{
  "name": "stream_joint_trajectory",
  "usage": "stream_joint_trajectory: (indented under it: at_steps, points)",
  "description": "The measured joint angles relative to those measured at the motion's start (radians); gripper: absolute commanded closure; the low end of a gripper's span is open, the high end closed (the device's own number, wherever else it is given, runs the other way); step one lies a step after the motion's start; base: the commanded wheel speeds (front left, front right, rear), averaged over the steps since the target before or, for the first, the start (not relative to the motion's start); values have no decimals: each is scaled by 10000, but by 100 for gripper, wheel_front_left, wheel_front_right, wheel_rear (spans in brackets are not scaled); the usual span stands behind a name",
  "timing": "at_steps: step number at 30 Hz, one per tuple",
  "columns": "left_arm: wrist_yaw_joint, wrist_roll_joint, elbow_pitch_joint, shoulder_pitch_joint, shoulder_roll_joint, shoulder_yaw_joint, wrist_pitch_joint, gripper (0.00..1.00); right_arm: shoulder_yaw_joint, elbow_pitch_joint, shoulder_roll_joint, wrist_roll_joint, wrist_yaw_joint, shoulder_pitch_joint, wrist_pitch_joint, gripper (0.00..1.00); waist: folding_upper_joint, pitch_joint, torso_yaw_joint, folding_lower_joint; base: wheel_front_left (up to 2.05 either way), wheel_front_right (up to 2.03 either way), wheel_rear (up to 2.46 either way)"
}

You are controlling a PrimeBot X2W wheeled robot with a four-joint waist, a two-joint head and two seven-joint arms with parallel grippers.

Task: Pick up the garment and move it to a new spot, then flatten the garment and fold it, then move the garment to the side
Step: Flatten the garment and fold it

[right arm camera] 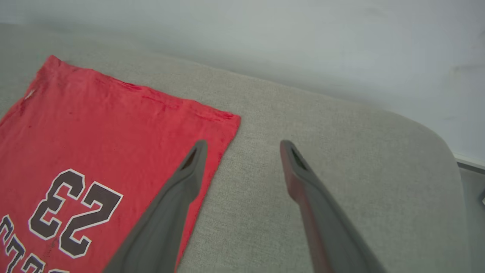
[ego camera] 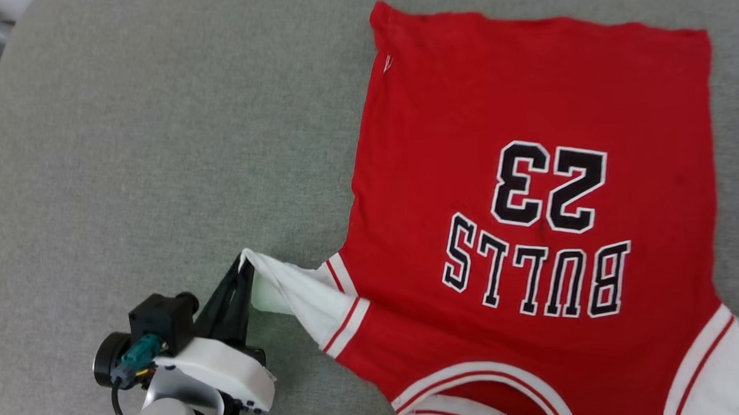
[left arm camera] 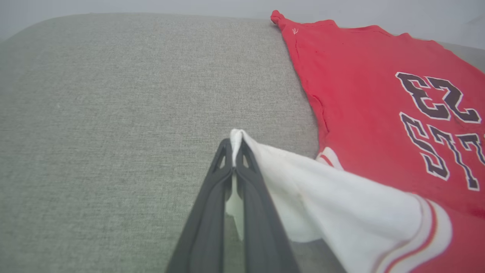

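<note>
shirt [ego camera: 531, 161]: red, white sleeves, flat on grey cushion [ego camera: 151, 149] | left end effector [left arm camera: 235, 146]: pinching sleeve [left arm camera: 322, 189] tip, shirt body to its right | right end effector [right arm camera: 243, 146]: spread wide, empty, shirt edge at its left

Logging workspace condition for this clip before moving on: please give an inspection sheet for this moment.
Surface: grey fabric cushion, flat.
Job's things: garment spread out with the lettering facing up; its white sleeve is pulled up off the cushion.
Clutter: nothing seen.
Hands: left hand shut on the sleeve's tip; right hand open, holding nothing, near the garment's hem corner.
Cables: black cable looped at the left wrist.
Surroundings: pale wall behind the cushion.
</note>
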Motion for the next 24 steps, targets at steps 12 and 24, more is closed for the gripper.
stream_joint_trajectory:
  at_steps: [12, 24]
  points:
    - [-257, 704, -364, -634, -692, 460, -4, 100, 253, 2084, 869, -1367, 0, -3076, 3492, 0, 0, 1966, 686, 0, 0, 0, 0]
    - [-548, 1131, -255, -762, -1258, 899, -38, 100, 50, 3049, 1319, -1841, 0, -3033, 3237, 55, 0, 2839, 1072, -4, 0, 0, 0]
